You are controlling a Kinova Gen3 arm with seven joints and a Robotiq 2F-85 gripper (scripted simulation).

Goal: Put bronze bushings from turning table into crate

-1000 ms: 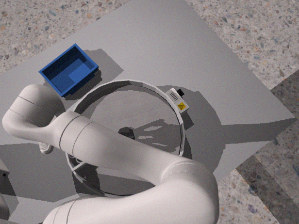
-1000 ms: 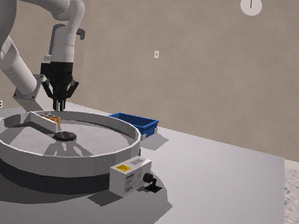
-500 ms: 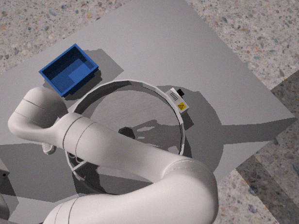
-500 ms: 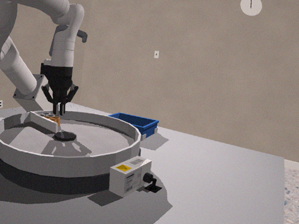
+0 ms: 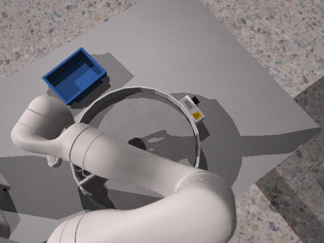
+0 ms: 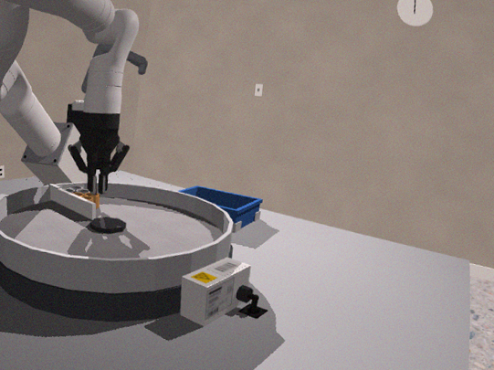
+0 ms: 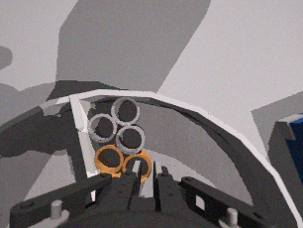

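In the wrist view, bronze bushings stand on the turning table (image 5: 121, 113) (image 6: 165, 235) (image 7: 165, 126) beside its white divider: one bronze bushing (image 7: 97, 161) near the divider and another bronze bushing (image 7: 149, 164) at the fingers. A bit of orange below them may be a third, mostly hidden. Three steel bushings (image 7: 126, 99) (image 7: 90, 130) (image 7: 144, 139) stand behind them, touching or nearly so. My gripper (image 6: 97, 188) (image 7: 147, 170) is open by a narrow gap, empty, pointing down just above the bronze bushings. The blue crate (image 5: 87, 76) (image 6: 248, 214) (image 7: 297, 130) shows no bushing inside.
A raised rim rings the turning table, and the divider (image 6: 72, 202) (image 7: 84, 144) stands close to the bushings. A dark hub (image 5: 137, 143) (image 6: 108, 225) sits at the centre. A white box (image 5: 192, 109) (image 6: 210, 295) with a yellow label stands outside the rim.
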